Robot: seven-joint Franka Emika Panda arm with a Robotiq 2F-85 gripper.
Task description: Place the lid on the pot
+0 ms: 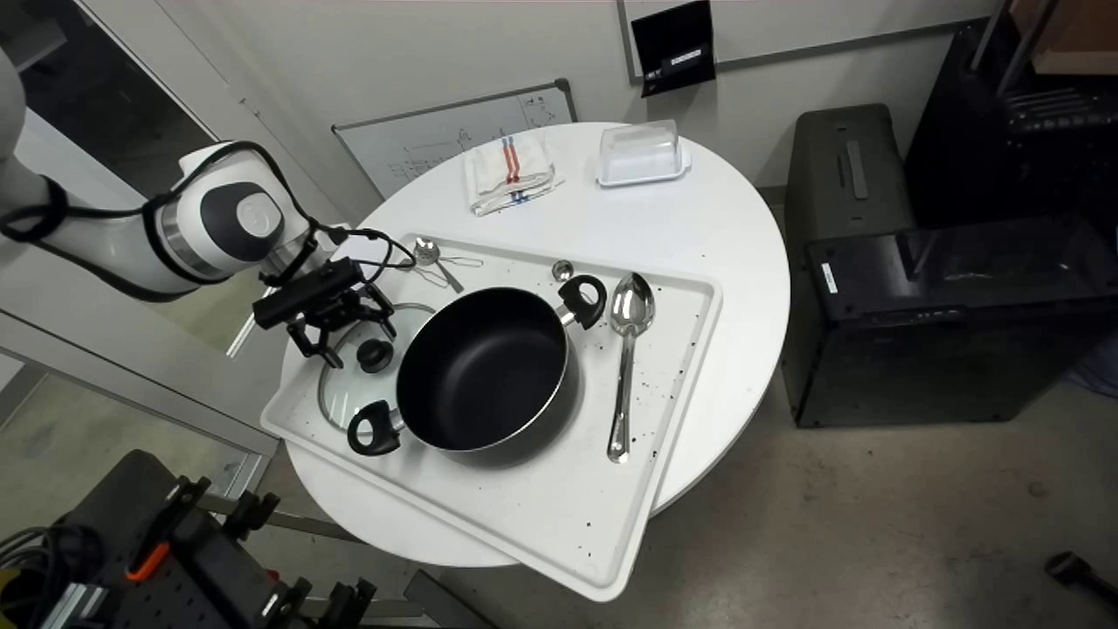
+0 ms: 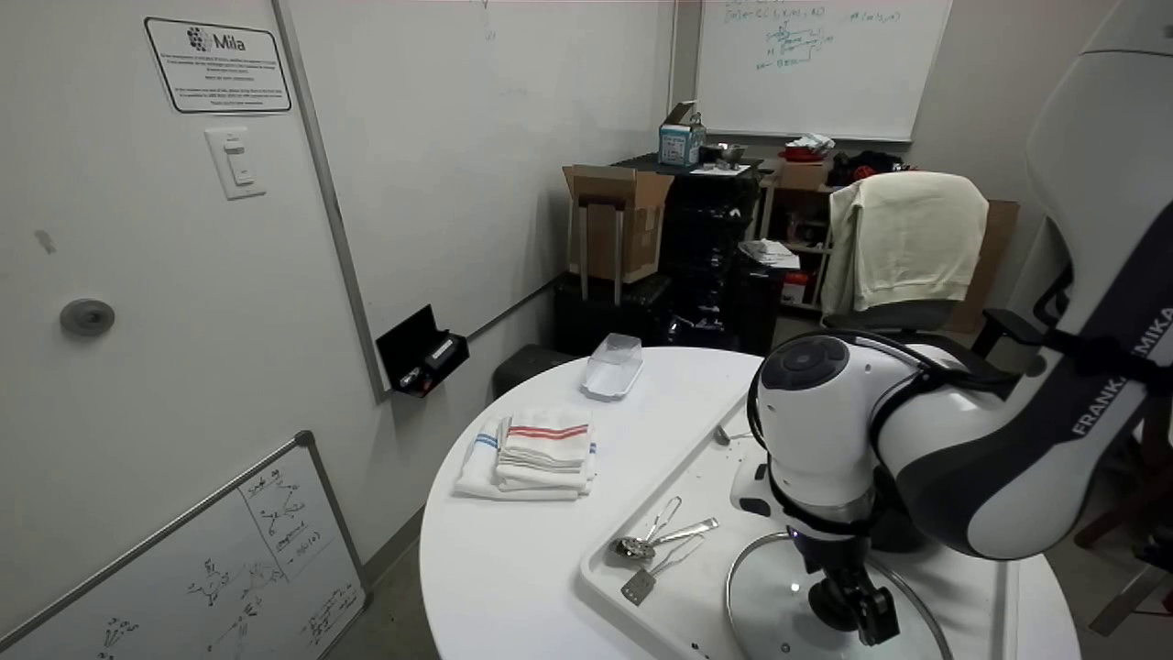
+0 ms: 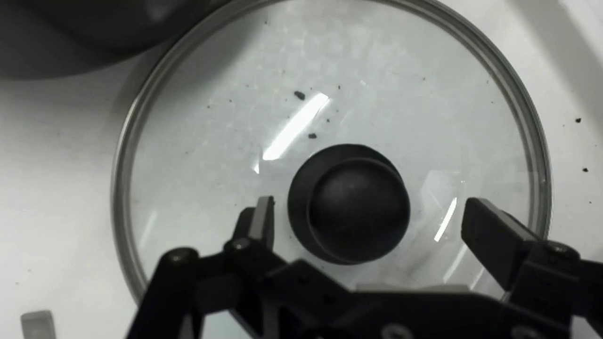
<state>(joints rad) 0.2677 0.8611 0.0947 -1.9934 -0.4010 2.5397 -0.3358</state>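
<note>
Jaws spread wide, one either side of the knob (image 3: 358,212) in the wrist view, gaps both ways, nothing held! The lid (image 3: 339,123) lies on the tray (image 1: 533,524), just beside the pot (image 1: 485,376); the arm (image 2: 962,435) reaches over it, bent downward.

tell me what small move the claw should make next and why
Probably lower the open claw slightly around the black knob: in the wrist view the knob shows between its parted fingers, with a gap on both sides, and the lid lies on the tray beside the pot, not yet placed.
</note>
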